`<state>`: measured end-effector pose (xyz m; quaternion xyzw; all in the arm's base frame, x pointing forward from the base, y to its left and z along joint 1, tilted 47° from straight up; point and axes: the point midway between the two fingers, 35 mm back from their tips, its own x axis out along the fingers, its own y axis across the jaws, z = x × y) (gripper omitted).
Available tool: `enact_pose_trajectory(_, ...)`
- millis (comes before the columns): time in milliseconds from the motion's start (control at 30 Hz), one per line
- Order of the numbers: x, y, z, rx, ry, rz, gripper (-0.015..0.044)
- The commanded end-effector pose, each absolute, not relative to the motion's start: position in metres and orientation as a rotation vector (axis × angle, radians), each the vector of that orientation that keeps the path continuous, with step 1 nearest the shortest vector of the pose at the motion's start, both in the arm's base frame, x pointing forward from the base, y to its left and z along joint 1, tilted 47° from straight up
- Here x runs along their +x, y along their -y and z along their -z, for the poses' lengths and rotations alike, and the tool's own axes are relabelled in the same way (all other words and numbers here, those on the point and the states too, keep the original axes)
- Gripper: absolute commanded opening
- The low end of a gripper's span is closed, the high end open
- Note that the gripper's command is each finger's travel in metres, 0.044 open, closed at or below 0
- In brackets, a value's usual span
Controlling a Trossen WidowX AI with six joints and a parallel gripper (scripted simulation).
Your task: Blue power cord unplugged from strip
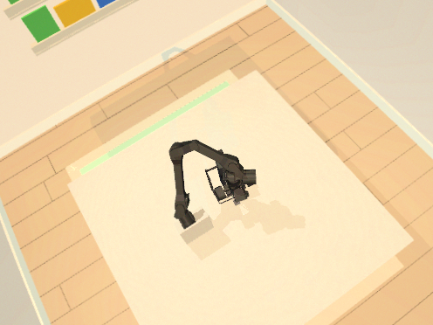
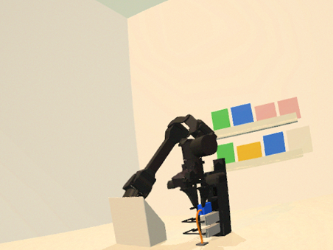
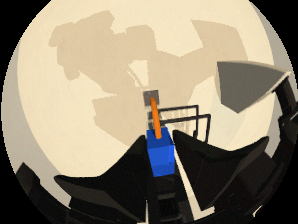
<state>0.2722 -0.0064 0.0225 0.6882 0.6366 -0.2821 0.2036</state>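
1. The gripper (image 3: pixel 161 156) points straight down near the middle of the exterior view, and its two dark fingers squeeze the blue plug (image 3: pixel 160 155) tight.
2. In the wrist view the blue plug sits in the lower middle of the frame, right between the fingers.
3. An orange cord (image 2: pixel 198 226) hangs down from the plug to a small grey piece (image 2: pixel 201 244) on the floor.
4. The power strip (image 2: pixel 210 224) is the tall black upright piece, with pale grey plugs in it just under the blue plug.
5. I cannot tell if the plug touches the strip.
6. The arm (image 2: pixel 158 161) rises from a white box (image 2: pixel 136 222) in the lower left of the exterior view.
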Motion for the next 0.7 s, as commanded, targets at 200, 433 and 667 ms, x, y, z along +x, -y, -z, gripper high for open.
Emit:
enact_pose_trajectory(200,0.266,0.024,-0.008,1.898,-1.741,0.849,0.0079)
enact_pose_trajectory(433,0.266,0.024,-0.008,1.898,-1.741,0.849,0.0263)
enact_pose_trajectory(667,0.264,0.043,0.005,1.896,-1.737,0.852,0.0440)
